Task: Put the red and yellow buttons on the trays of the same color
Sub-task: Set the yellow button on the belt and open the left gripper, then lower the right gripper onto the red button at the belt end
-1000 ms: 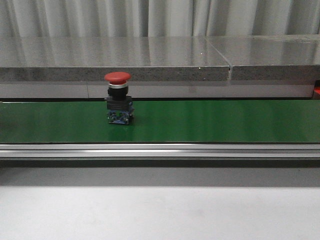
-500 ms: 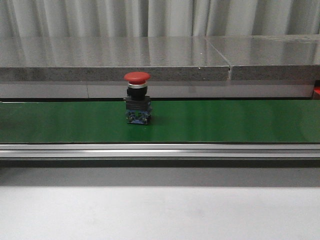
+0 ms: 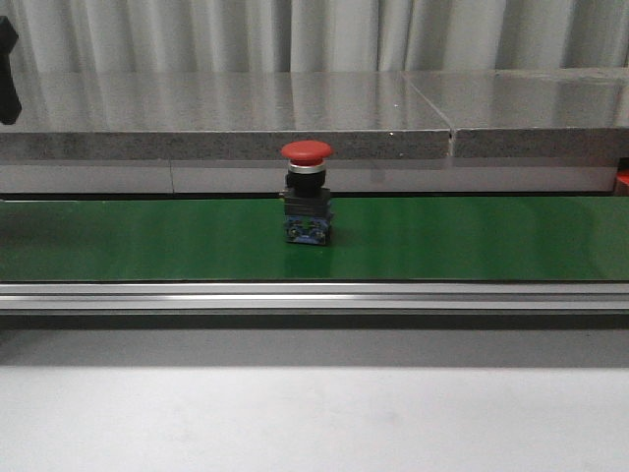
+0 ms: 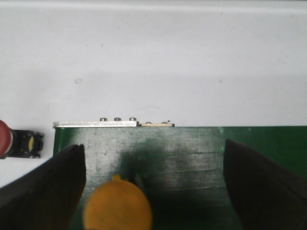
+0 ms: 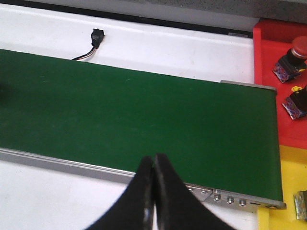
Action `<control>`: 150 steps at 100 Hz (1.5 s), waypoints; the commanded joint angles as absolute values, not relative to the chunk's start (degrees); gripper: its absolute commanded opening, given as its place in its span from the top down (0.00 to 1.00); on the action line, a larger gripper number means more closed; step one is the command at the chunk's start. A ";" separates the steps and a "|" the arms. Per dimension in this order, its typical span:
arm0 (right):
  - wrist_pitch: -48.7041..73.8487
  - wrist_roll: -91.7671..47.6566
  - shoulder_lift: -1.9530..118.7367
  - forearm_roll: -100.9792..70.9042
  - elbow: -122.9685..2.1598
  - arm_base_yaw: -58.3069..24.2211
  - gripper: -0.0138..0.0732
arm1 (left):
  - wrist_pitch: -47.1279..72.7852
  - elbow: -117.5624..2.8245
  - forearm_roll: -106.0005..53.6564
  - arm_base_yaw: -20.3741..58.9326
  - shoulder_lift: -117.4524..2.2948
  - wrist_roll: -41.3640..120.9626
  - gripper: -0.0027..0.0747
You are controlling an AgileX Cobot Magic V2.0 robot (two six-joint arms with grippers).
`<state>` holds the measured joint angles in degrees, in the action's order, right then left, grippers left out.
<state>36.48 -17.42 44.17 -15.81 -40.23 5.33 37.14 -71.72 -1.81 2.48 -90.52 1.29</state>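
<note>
Beside the green belt (image 5: 144,120), red tray (image 5: 268,81) holds two buttons (image 5: 289,58).

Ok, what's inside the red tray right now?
Right wrist view: the red tray holds two buttons standing upright, one red-capped, the other's cap cut off by the picture edge. The tray's remainder is out of view.

A: What colour is the belt?
B: The conveyor belt (image 3: 472,236) is plain deep green, edged by a silver rail (image 3: 314,295).

A: And the button on it?
B: The red button (image 3: 307,193) has a glossy red cap over a black body with a blue base.

A: The wrist views?
B: A yellow button (image 4: 117,210) sits between the black fingers (image 4: 45,191) of the left gripper (image 4: 153,191). The red tray (image 5: 280,81) adjoins the yellow tray (image 5: 288,191). The counter (image 4: 153,62) is white; the right gripper (image 5: 153,191) is black.
</note>
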 commanded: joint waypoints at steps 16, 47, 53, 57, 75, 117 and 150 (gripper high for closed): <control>33.14 -18.11 43.78 -16.06 -41.77 5.23 0.92 | 33.28 -74.03 -1.76 2.95 -79.10 1.37 0.22; 33.14 -18.11 43.78 -16.06 -41.77 5.23 0.92 | 32.26 -69.19 -1.76 2.95 -59.26 1.37 0.22; 33.14 -18.11 43.78 -16.06 -41.77 5.23 0.92 | 32.21 -66.51 -1.76 2.95 -55.50 1.37 0.22; 33.14 -18.11 43.78 -16.06 -41.77 5.23 0.92 | 32.10 -64.44 -1.99 2.95 -52.85 1.37 0.22; 31.61 -18.11 43.78 -16.06 -41.77 5.23 0.92 | 32.10 -54.85 -3.11 2.95 -42.13 1.37 0.28; 31.41 -18.11 43.78 -16.06 -41.77 5.23 0.92 | 32.39 -39.61 -5.47 2.95 -27.55 1.37 0.99; 34.50 -18.11 44.16 -16.06 -41.77 5.23 0.66 | 32.90 -39.18 -5.94 2.95 -27.65 1.37 0.99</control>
<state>36.45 -17.42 44.17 -15.81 -40.23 5.33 36.71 -37.70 -5.15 2.48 -27.39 1.29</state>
